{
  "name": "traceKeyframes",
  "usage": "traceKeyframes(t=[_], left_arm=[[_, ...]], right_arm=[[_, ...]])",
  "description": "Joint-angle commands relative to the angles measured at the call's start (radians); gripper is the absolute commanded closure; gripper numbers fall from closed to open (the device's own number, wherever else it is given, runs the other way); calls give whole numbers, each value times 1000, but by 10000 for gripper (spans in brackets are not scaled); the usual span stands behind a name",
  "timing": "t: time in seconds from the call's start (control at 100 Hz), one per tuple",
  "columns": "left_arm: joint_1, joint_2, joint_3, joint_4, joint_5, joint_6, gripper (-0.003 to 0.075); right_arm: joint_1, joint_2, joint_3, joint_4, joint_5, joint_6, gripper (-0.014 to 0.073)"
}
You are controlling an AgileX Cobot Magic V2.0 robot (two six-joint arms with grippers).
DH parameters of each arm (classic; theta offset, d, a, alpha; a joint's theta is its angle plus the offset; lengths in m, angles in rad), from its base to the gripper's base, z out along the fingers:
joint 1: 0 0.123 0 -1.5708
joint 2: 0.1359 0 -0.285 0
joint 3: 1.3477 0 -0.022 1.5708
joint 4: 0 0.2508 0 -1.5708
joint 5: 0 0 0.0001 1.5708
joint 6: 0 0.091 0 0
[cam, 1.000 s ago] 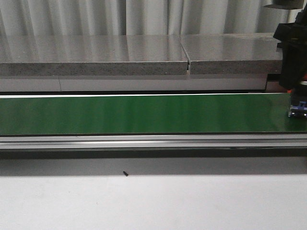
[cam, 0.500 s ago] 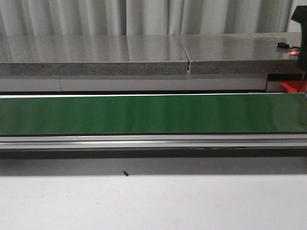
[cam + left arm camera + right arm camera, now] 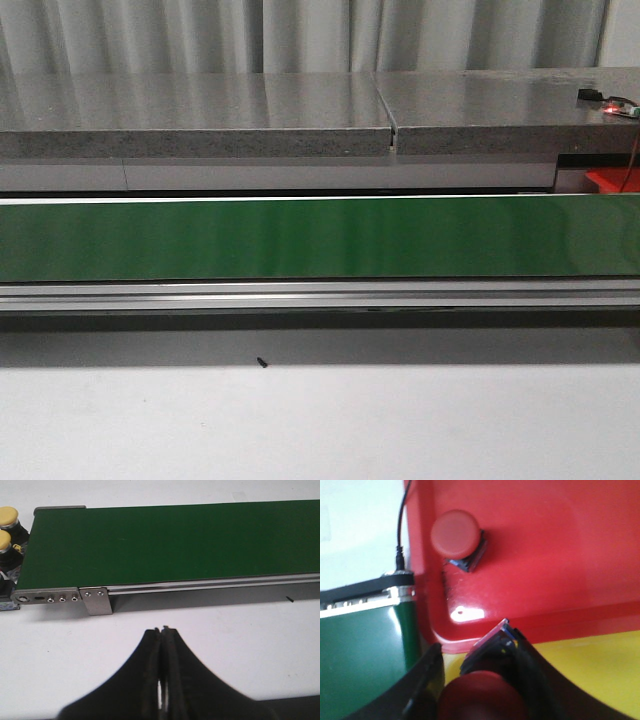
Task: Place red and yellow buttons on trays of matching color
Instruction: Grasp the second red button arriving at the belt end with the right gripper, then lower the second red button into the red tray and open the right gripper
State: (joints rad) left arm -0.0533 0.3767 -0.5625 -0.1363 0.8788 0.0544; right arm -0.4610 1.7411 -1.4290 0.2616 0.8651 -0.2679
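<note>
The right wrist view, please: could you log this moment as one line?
right gripper: shut on red button | over: red tray edge | tray holds: second red button | left gripper: shut, holding nothing

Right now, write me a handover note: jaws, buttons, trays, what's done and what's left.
Left gripper: jaws shut, empty, hovering over the white table near the green belt.
Right gripper: jaws shut on a red button, above the edge where the red tray meets the yellow tray.
Done: one red button already sits in the red tray.
Left: drop the held red button in the red tray; two yellow buttons wait by the belt's end for the yellow tray.
</note>
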Motion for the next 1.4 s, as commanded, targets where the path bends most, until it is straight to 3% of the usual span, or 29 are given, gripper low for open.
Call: traceKeyframes(t=[0.0,0.42,1.02,1.39], left_arm=[[-9,8,-27,-12,-63,-2,741],[-9,8,-27,-12,-63,-2,741],[-9,8,-27,-12,-63,-2,741],[-9,8,-27,-12,-63,-2,741]], right_arm=[[-36,-11,-34,71,-69,14,545],[-71,152,-49,143,-197,14,545],[-71,175,-117,148,-317,13,545],[-71,249,-117,217,-384,6,516]])
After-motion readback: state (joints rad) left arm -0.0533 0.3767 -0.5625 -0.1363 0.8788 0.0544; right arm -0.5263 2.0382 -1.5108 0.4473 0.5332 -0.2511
